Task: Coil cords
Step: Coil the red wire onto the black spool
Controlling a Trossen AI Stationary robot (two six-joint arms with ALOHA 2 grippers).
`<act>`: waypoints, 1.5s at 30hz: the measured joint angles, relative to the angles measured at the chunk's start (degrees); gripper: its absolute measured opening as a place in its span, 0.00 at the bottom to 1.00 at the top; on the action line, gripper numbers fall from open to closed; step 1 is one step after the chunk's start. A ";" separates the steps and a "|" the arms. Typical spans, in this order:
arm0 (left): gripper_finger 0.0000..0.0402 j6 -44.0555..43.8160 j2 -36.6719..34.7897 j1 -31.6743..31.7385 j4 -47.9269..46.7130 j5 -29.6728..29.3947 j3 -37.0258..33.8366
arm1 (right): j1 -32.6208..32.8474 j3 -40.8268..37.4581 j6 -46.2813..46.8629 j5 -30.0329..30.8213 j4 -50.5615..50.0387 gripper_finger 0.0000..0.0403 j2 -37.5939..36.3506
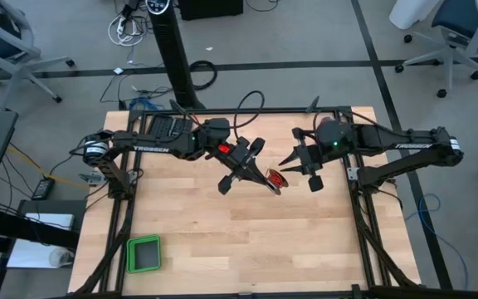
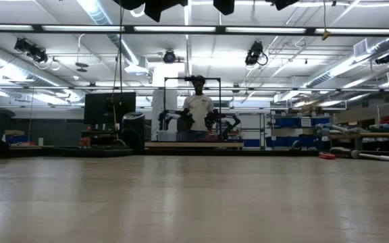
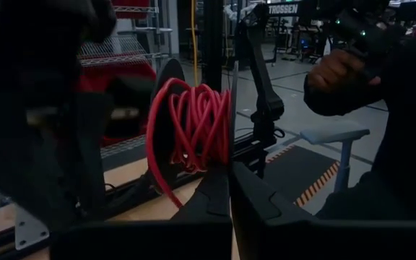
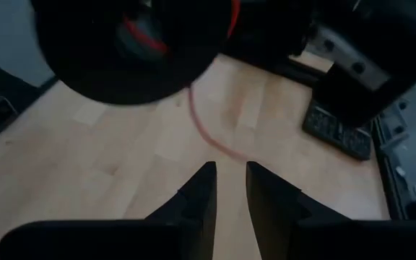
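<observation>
The cord (image 3: 193, 126), wound into red loops, sits pinched at the tip of the left gripper (image 1: 270, 181), whose fingers we find clenched on it. The right gripper (image 4: 230, 180) hangs just beside it, fingers parted, grasping nothing.

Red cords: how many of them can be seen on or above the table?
1. The red cord is a coiled bundle held in the left gripper above the table's middle, beside the open right gripper. None other shows.
</observation>
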 joint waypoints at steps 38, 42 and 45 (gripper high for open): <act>0.00 -1.24 0.00 0.00 4.07 0.67 0.00 | 12.84 -7.55 -19.17 34.17 15.45 0.20 2.27; 0.00 -1.70 0.00 0.00 5.19 1.29 0.00 | 11.30 -7.55 -21.10 33.55 16.59 0.20 3.09; 0.00 -1.73 0.00 0.00 5.37 1.29 0.00 | 10.33 -7.51 -22.30 33.08 18.47 0.20 3.79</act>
